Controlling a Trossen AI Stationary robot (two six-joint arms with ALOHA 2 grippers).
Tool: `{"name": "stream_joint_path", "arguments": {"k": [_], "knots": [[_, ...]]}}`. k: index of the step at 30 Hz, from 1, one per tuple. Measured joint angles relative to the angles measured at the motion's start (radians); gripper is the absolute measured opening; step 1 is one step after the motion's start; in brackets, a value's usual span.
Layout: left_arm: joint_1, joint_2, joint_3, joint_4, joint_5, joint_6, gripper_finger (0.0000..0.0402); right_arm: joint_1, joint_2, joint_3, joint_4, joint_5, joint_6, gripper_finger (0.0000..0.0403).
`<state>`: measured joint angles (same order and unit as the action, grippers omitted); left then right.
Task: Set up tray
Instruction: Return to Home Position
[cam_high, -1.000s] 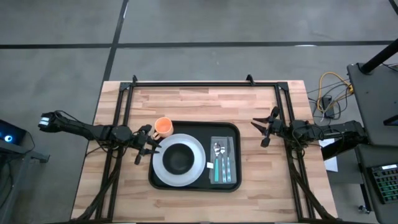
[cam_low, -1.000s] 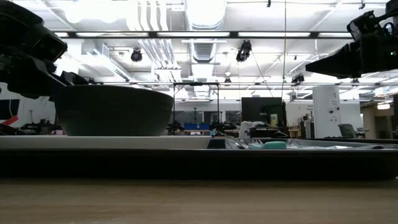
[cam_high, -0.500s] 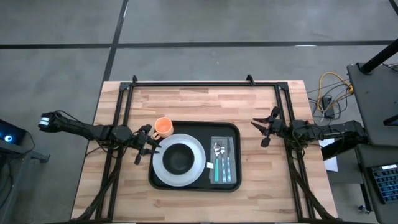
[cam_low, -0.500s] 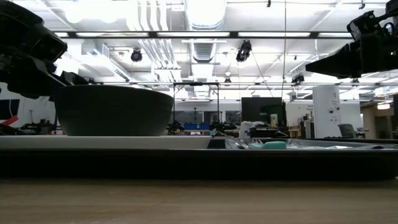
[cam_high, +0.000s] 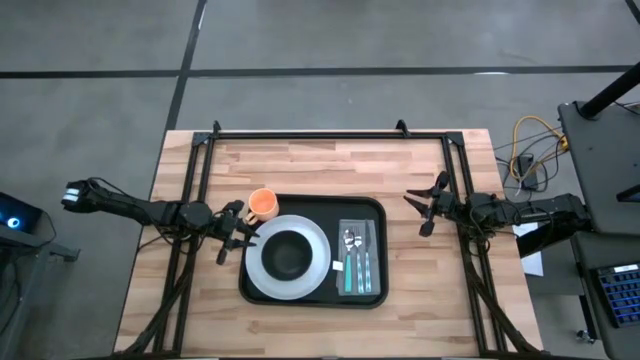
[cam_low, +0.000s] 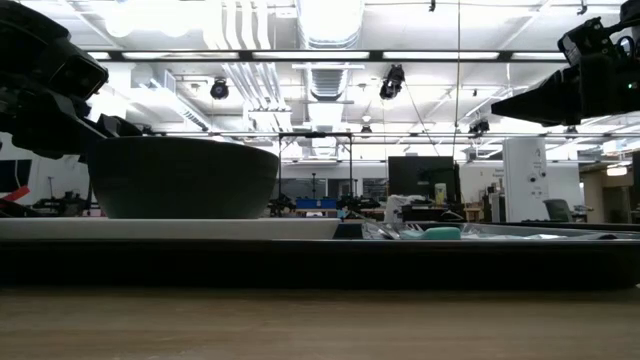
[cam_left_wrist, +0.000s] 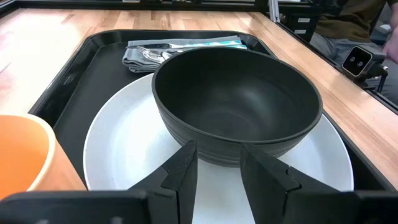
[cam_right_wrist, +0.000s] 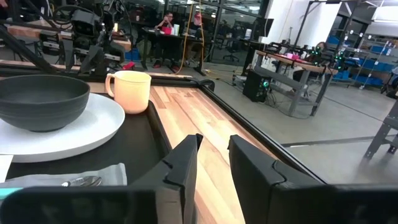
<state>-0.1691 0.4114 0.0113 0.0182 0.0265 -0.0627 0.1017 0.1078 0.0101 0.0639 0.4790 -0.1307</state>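
The black tray lies mid-table. On it sit a white plate bearing a dark bowl, an orange cup at its far left corner, and a grey napkin under teal-handled cutlery. My left gripper hovers open just off the tray's left rim, pointing at the bowl. My right gripper hangs open to the right of the tray, apart from it. The low view shows the bowl on the plate.
Bare wooden tabletop surrounds the tray, with black frame rails along the far, left and right sides. People sit in the room beyond the table. Cables and equipment stand off the table's right.
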Motion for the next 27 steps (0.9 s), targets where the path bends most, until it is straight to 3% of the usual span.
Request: {"name": "stream_joint_path", "arguments": {"k": [16, 27], "knots": [[0.0, 0.0, 0.0, 0.0, 0.0, 0.0, 0.0101, 0.0, 0.001, 0.0, 0.0, 0.0, 0.0, 0.0068], [0.0, 0.0, 0.0, 0.0, 0.0, 0.0, 0.0101, 0.0, 0.0, 0.0, 0.0, 0.0, 0.0, 0.0081]]}}
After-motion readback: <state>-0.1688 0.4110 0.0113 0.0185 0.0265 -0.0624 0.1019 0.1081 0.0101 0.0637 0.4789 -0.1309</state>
